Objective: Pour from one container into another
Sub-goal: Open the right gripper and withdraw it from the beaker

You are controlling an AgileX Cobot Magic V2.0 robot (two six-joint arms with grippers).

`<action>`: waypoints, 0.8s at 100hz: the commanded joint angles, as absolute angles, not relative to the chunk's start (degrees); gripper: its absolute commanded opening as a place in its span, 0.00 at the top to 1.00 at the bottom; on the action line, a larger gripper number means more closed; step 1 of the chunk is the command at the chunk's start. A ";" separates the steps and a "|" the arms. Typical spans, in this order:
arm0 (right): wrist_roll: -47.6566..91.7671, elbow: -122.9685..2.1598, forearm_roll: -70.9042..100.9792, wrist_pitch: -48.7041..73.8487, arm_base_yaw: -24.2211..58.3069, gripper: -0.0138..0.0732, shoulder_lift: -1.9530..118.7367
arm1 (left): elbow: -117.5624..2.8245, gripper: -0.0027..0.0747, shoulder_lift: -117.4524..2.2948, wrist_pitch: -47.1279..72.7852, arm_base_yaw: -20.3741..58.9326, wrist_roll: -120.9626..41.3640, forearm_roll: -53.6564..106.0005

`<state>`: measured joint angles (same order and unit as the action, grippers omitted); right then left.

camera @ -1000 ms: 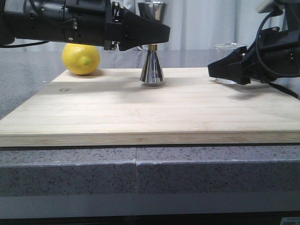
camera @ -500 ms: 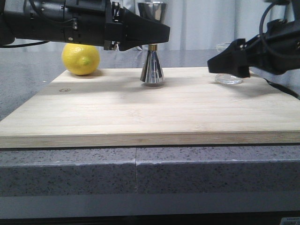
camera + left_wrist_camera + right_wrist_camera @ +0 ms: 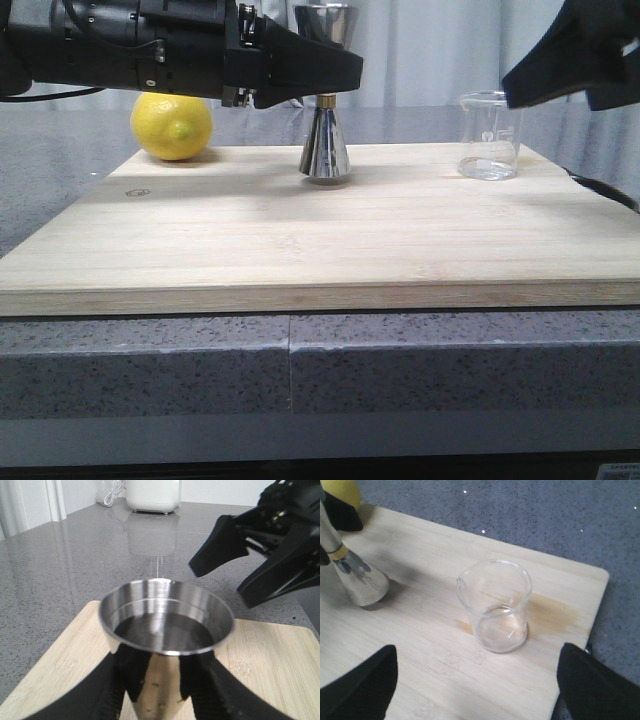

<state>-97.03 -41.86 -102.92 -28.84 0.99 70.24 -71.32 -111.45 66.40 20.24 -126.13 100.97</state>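
The glass beaker (image 3: 495, 607) stands far right on the board, apart from the jigger (image 3: 325, 140). The right gripper (image 3: 475, 680) is drawing up and away from it, jaws spread, having let it go. The left gripper (image 3: 160, 690) clasps the jigger's waist.

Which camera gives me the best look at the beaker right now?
Right wrist view: the beaker stands whole and unobstructed between the open fingers. The front view shows it small, side-on, at the board's far right. The left wrist view misses it.
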 commanded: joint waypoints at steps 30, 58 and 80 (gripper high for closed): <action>-110.54 -42.60 -106.98 -33.84 0.66 0.17 56.48 | -73.00 0.63 -108.76 72.69 20.60 -125.75 106.08; -112.35 -42.60 -106.98 -34.08 0.66 0.17 47.56 | -73.00 0.63 -108.76 72.69 20.60 -125.75 106.08; -96.77 -42.60 -97.87 -35.13 0.66 0.17 45.47 | -73.00 0.63 -108.76 72.69 20.60 -125.75 106.08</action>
<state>-104.03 -41.21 -104.05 -36.34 0.99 46.06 -71.32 -111.45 66.40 20.24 -126.13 100.97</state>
